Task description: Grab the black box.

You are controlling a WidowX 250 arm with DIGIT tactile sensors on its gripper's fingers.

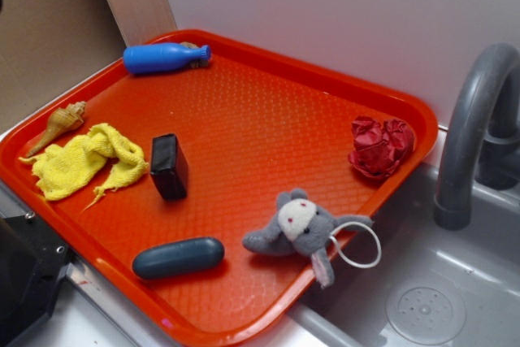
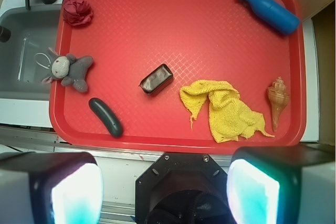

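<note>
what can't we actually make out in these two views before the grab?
- End effector: wrist view cuts both fingers off at the bottom edge, blurred.
- Exterior view: the arm can't be made out.
- Black box: underside hidden; top blurred by glare in wrist view.
- Object behind the blue bottle: mostly hidden by it, both views.

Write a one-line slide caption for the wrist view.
Open end effector hangs short of the red plastic tray, where the small glossy black box lies untouched beside a crumpled yellow cloth.
</note>
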